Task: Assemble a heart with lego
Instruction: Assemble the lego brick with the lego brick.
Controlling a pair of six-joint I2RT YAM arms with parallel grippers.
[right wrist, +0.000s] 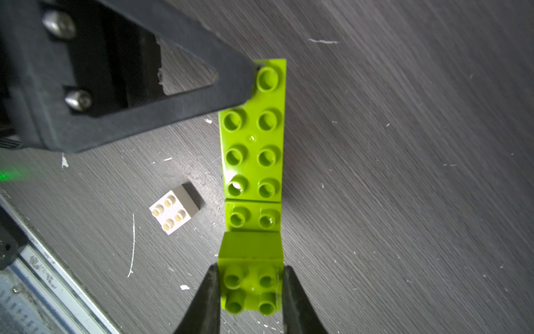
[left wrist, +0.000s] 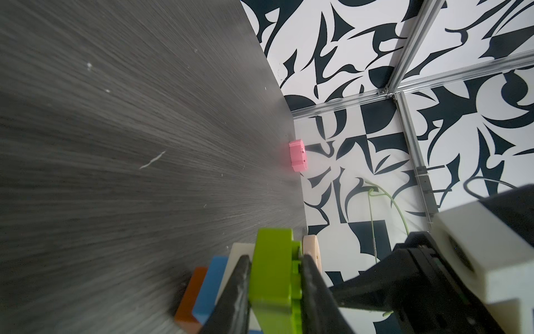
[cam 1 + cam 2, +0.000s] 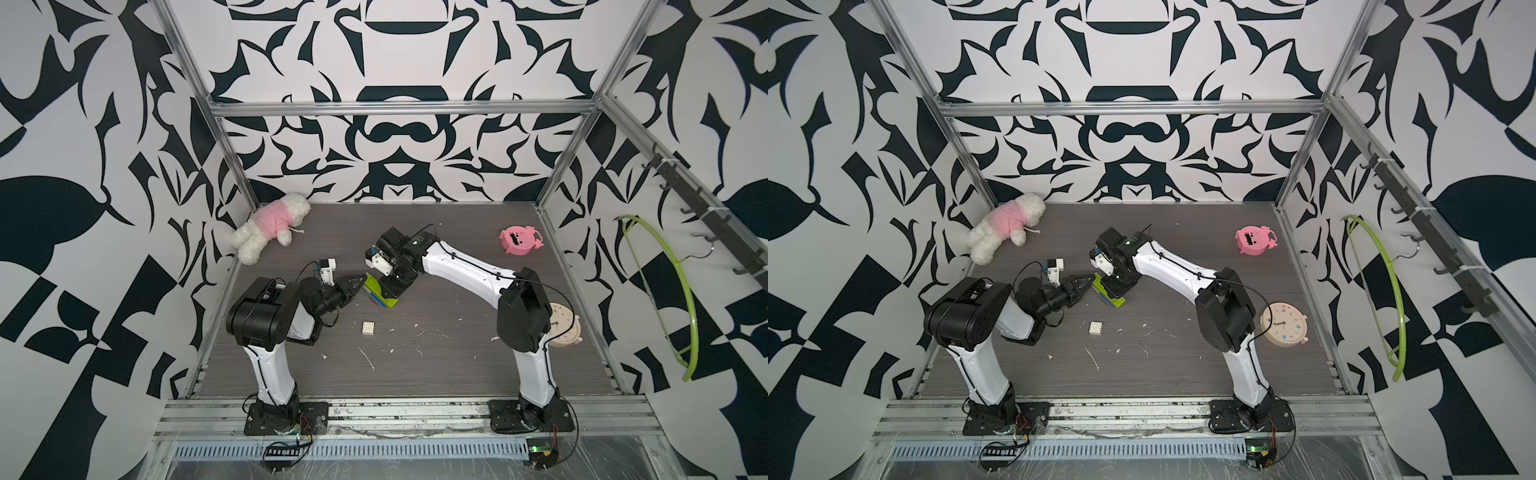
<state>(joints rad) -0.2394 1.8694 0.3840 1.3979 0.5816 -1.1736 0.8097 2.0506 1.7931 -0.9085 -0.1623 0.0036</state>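
The heart [image 3: 388, 304] stands mid-table in both top views as a stepped stack of lego; its orange [image 2: 193, 295], blue [image 2: 210, 284], white [image 2: 237, 254] and lime-green layers show in the left wrist view. My left gripper [image 2: 276, 258] comes in level from the left and is shut on the left end of the long lime-green top brick [image 1: 254, 138]. My right gripper [image 1: 250, 267] reaches down from above, shut on a small lime-green square brick [image 1: 250, 286] that sits over the heart's other end. A loose white square brick [image 3: 368, 328] lies on the table in front of the heart.
A pink-and-white plush toy [image 3: 270, 226] lies at the back left. A pink pig-faced toy [image 3: 519, 240] is at the back right. A beige clock [image 3: 1284, 328] lies to the right of the right arm. A green hanger [image 3: 681, 299] hangs on the right wall.
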